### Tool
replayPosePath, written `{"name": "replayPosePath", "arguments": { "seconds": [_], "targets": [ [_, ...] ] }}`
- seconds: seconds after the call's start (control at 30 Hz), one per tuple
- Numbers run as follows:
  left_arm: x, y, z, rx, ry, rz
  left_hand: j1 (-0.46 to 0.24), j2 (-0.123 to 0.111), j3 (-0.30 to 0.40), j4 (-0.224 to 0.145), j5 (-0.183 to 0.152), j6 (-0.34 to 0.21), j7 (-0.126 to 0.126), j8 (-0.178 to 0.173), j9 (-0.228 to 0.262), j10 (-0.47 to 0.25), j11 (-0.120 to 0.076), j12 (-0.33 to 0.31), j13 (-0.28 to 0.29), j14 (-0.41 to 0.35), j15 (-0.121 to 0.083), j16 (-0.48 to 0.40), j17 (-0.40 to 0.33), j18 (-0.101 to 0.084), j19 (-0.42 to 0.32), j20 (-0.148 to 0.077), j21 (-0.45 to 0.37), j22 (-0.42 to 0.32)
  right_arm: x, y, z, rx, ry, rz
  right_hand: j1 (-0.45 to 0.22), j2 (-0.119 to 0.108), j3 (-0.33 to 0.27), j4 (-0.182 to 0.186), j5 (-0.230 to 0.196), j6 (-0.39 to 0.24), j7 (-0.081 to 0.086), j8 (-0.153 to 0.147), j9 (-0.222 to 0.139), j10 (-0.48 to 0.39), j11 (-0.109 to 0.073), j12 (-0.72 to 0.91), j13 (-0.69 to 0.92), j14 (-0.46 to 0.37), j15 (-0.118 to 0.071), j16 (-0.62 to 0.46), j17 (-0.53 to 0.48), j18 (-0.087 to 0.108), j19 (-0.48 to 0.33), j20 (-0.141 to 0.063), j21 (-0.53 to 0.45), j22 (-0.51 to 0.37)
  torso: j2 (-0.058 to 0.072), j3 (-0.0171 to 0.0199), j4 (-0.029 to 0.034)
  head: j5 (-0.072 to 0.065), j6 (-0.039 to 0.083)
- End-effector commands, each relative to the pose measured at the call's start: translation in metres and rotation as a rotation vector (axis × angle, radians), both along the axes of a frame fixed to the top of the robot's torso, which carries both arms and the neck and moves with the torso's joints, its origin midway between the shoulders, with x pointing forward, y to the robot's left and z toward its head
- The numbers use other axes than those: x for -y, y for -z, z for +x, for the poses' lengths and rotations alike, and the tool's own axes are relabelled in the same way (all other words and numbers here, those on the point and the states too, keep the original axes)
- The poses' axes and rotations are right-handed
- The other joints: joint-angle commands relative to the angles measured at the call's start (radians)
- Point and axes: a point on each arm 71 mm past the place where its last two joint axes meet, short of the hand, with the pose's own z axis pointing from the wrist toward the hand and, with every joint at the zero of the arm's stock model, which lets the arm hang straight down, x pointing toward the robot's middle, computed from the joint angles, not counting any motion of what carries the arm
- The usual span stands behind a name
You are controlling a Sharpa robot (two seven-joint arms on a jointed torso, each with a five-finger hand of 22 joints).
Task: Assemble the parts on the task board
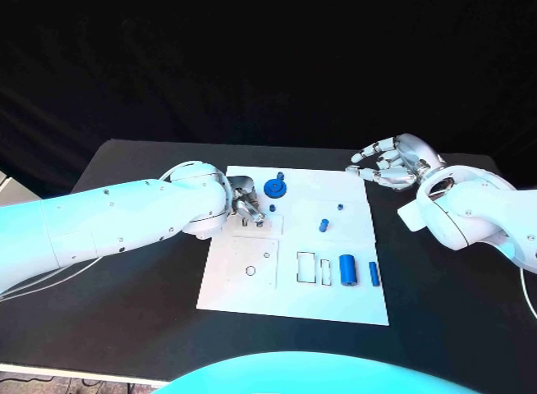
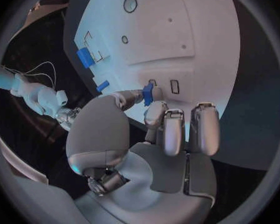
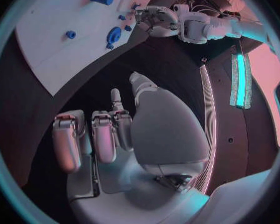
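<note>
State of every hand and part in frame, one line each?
left hand: over the task board, pinching a small blue part
right hand: off the board, above the black table, fingers apart, holding nothing
blue gear: on the board's far end, free
short blue peg: mid-board, free
large blue cylinder: lying flat, free
slim blue pin: lying beside the cylinder, free

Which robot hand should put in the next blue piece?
Probably the left hand. It is over the board and already pinches a small blue part. The right hand holds nothing, with its fingers apart, off the board's far right corner.
</note>
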Motion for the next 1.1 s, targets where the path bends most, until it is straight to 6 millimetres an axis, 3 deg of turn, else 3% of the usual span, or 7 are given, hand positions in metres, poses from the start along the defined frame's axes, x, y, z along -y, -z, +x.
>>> {"name": "replayPosePath", "arguments": {
  "seconds": [0.03, 0.7, 1.1],
  "targets": [
    [0.0014, -0.0002, 0.0000, 0.005, 0.012, 0.001, 0.002, 0.008, 0.176, -0.174, 0.003, 0.050, -0.045, 0.007, 0.011, 0.002, -0.005, -0.006, -0.001, 0.083, -0.010, 0.000, 0.183, -0.010, 0.001, -0.002, 0.003, 0.054, -0.0016, 0.0003, -0.0004, 0.001, -0.020, -0.005, -0.003, 0.004, 0.006, 0.001, 0.003, -0.004, 0.001, -0.005, -0.001, 0.033, 0.009, -0.004, 0.196, 0.106, 0.005, 0.003, 0.263, -0.007, 0.103, 0.008, 0.004, 0.263, 0.000, 0.0007, 0.0000, 0.000, -0.002],
    [0.0041, 0.0066, -0.0040, 0.021, 0.044, 0.047, 0.000, 0.010, 0.177, -0.174, 0.000, 0.049, -0.045, 0.007, 0.011, 0.001, -0.005, -0.009, -0.005, 0.082, -0.010, -0.001, 0.181, -0.009, -0.001, -0.002, 0.002, 0.052, -0.0021, 0.0034, -0.0012, -0.012, -0.024, -0.003, -0.008, 0.005, 0.007, 0.001, 0.003, -0.003, 0.000, -0.004, -0.002, 0.036, 0.009, 0.000, 0.198, 0.106, 0.005, 0.003, 0.263, -0.007, 0.103, 0.008, 0.004, 0.263, -0.001, 0.0000, -0.0002, 0.000, -0.009],
    [0.0044, 0.0093, -0.0065, 0.011, 0.052, 0.052, -0.002, 0.011, 0.177, -0.174, -0.002, 0.048, -0.045, 0.007, 0.012, 0.000, -0.005, -0.010, -0.007, 0.082, -0.010, -0.001, 0.180, -0.009, -0.001, -0.003, 0.002, 0.051, -0.0007, 0.0044, -0.0012, -0.015, -0.019, -0.002, -0.008, 0.005, 0.007, 0.001, 0.003, -0.003, 0.000, -0.004, -0.002, 0.036, 0.009, 0.000, 0.198, 0.106, 0.005, 0.003, 0.263, -0.007, 0.103, 0.008, 0.004, 0.263, 0.000, -0.0004, 0.0004, -0.008, -0.005]
  ]
}}
